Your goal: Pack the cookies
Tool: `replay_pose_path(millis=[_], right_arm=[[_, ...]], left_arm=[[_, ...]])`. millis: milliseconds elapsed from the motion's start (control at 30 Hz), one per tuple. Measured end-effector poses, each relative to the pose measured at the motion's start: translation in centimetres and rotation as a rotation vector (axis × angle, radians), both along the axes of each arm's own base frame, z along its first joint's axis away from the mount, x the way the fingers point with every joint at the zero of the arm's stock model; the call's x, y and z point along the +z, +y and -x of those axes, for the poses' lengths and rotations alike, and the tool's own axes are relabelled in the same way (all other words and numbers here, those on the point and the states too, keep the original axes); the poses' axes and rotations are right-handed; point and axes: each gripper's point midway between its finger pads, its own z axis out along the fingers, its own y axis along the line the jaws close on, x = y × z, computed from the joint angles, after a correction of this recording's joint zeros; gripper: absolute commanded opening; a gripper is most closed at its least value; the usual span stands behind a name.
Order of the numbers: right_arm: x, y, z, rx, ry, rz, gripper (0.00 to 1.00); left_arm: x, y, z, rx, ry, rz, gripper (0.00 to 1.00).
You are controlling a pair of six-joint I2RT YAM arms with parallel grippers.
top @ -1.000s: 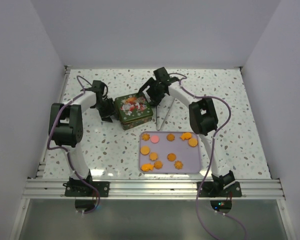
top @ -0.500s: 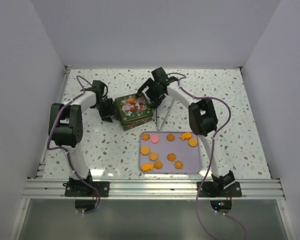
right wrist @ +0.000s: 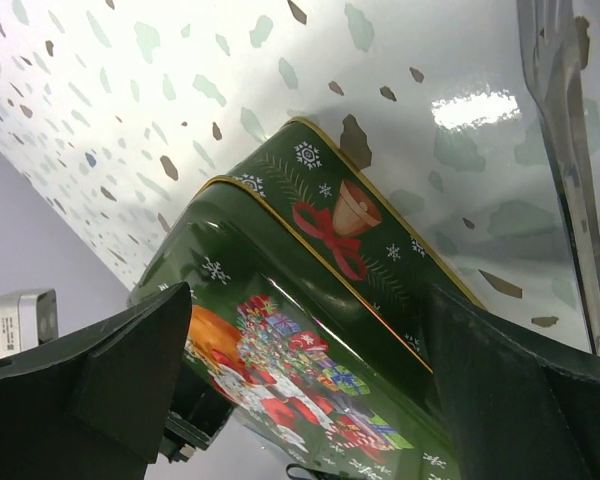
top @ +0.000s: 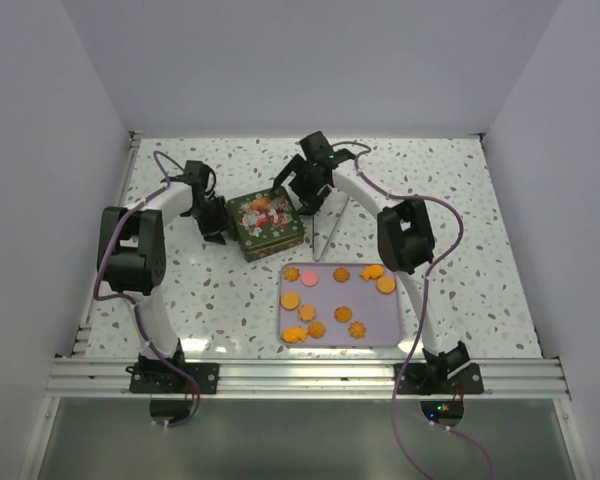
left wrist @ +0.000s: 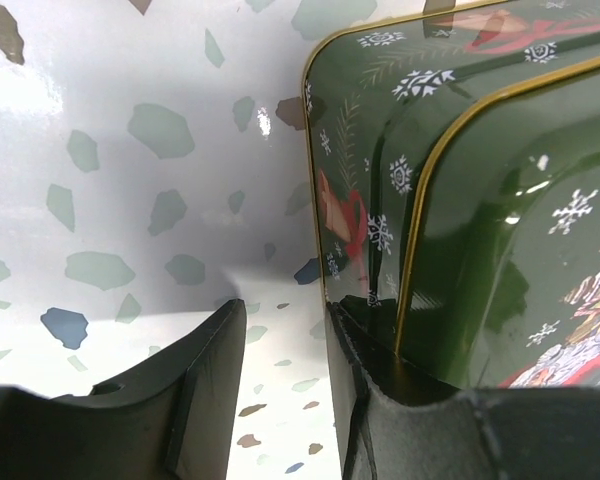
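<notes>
Top external view: the cookies point(top: 291, 299) lie flat, faces up, on the tray point(top: 380, 310), at 5 o'clock from the tin point(top: 267, 222). They are rounds, stars and two longer fish shapes; their scatter runs 9 to 3 along the tray. My left claw point(left wrist: 285, 330) is parted, one finger point(left wrist: 365, 400) just beside the tin's 9 o'clock wall. My right claw point(right wrist: 308, 292) gapes wide over the lid at 1 o'clock.

Bright, even light from above; white glare on the glossy table point(right wrist: 470, 108) and tin point(left wrist: 500, 215); the left gripper point(left wrist: 285, 310), close up, looks soft.
</notes>
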Motion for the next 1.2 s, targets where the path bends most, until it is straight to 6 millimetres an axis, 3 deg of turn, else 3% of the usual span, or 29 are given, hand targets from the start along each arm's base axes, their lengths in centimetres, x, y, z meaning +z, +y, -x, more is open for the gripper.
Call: replay_pose_path(millis=[533,800,933,1067,1167,1200], right_arm=[[0.0,0.1,0.8,0.015,0.004,0.029,0.99],[0.2,1.1,1.7,0.042,0.010,0.016,0.99],[0.5,1.9,2.4,0.063,0.018,-0.003,0.98],[1.1,2.2,2.9,0.074,0.020,-0.018,0.99],[1.5,2.3,2.9,0.074,0.015,-0.024,0.99],[1.6,2.3,2.9,0.074,0.014,-0.025,0.99]], left_arm=[[0.6,0.4,-0.1,0.007,-0.017,-0.017,0.43],[2.2,2.3,-0.4,0.053,-0.062,-0.018,0.42],[3.2,3.7,-0.5,0.089,-0.084,-0.016,0.36],[5.5,4.6,-1.0,0.105,-0.136,-0.023,0.31],[8.0,4.7,-1.8,0.108,-0.194,-0.026,0.17],[8.9,4.7,-2.2,0.108,-0.222,-0.025,0.05]])
